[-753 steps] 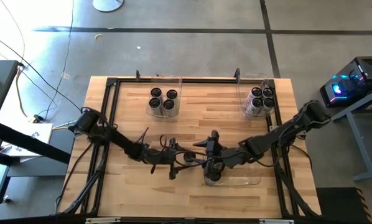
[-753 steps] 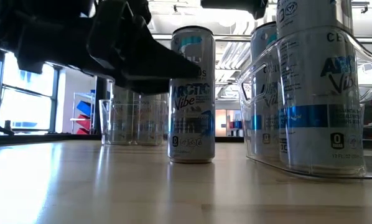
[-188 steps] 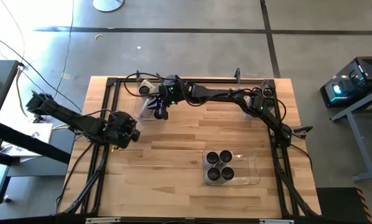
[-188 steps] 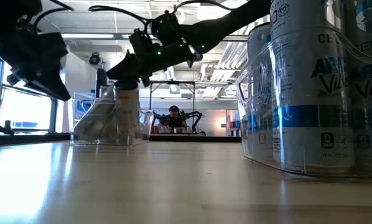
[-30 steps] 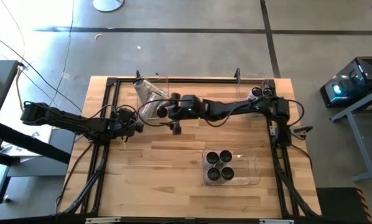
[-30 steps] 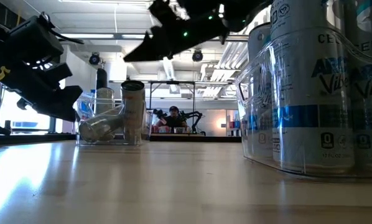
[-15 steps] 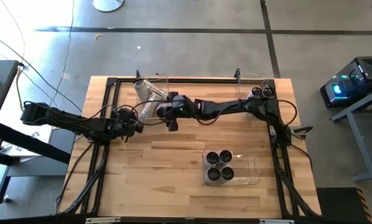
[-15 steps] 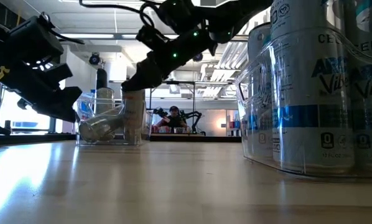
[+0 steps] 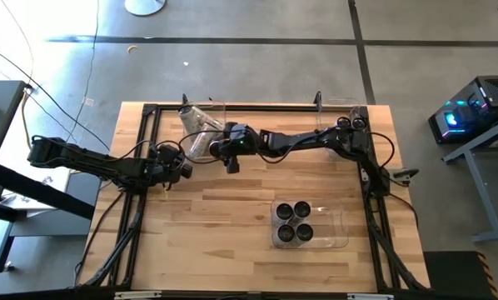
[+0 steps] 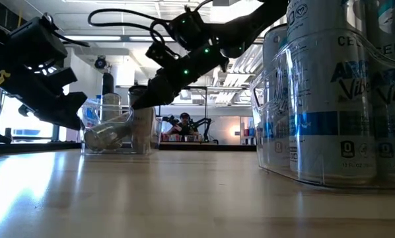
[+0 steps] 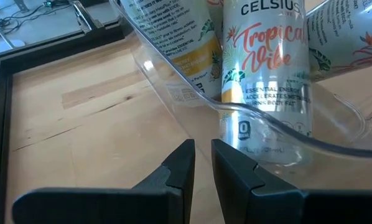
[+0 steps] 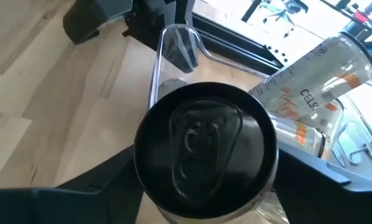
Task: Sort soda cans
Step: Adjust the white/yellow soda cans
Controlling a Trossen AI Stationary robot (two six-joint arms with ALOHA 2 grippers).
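A soda can (image 12: 206,149) with a dark round top stands upright behind the clear wall of the far-left bin (image 9: 197,125). In the left wrist view this soda can (image 11: 267,81) reads "Tropical Vibe". Two more cans (image 11: 167,37) lean tilted beside it. My right gripper (image 9: 219,148) reaches across from the table's right and is closing on the upright can, at its top (image 10: 141,100). My left gripper (image 11: 201,163) hangs shut at the table's left side (image 9: 182,165), pointing at the bin with nothing between its fingers. My right gripper has one finger (image 12: 310,177) on each side of the upright can, just under its top rim (image 12: 272,158). The fingers come slanting down from the table's right. The can stands upright on its base (image 10: 143,151); the can's own top hides the fingertips.
A clear bin (image 9: 336,237) near the front edge holds several upright cans. Another bin (image 9: 326,133) with cans stands at the far right corner. A black frame (image 9: 149,112) runs round the tabletop. Bare wood lies between the bins.
My right gripper has gone toward the table's left edge and down, from above the middle of the table until its fingers are around the upright can's top. The bin has moved toward the table's left edge.
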